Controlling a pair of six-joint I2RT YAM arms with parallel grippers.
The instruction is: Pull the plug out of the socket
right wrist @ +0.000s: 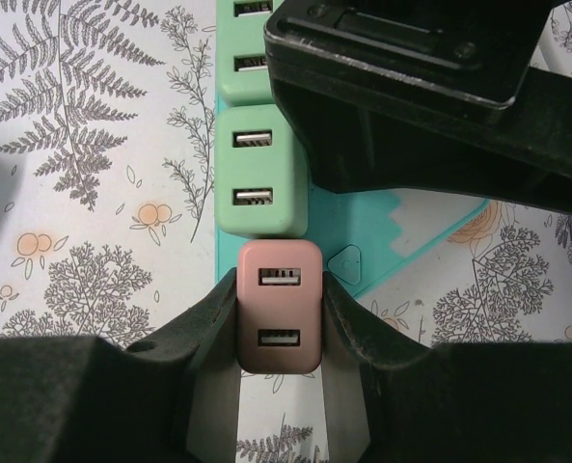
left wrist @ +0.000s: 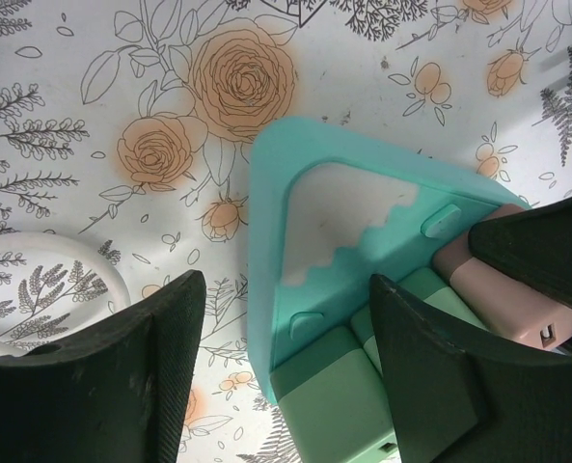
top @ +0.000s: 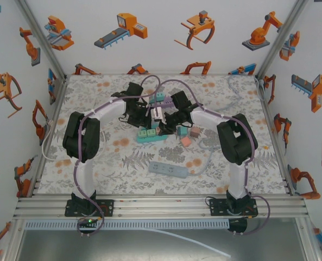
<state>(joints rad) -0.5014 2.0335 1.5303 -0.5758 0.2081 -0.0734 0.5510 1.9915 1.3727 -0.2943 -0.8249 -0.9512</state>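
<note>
Gripping the pink plug (right wrist: 278, 318) at lower centre of its wrist view, the right end effector (right wrist: 278, 338) is clamped shut; the plug sits in the teal socket strip (right wrist: 401, 231) beside green plugs (right wrist: 259, 169). Meanwhile the left end effector (left wrist: 286, 371) straddles the strip, jaws apart.

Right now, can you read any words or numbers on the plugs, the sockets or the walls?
No words or numbers can be read anywhere.
pink plug: no print, just two USB slots.
green plugs: no print.
teal power strip: a white mountain picture and a small raised button, its mark too faint to read.
grey power strip: too small to read.
walls: cartoon robot pictures, no words.
</note>
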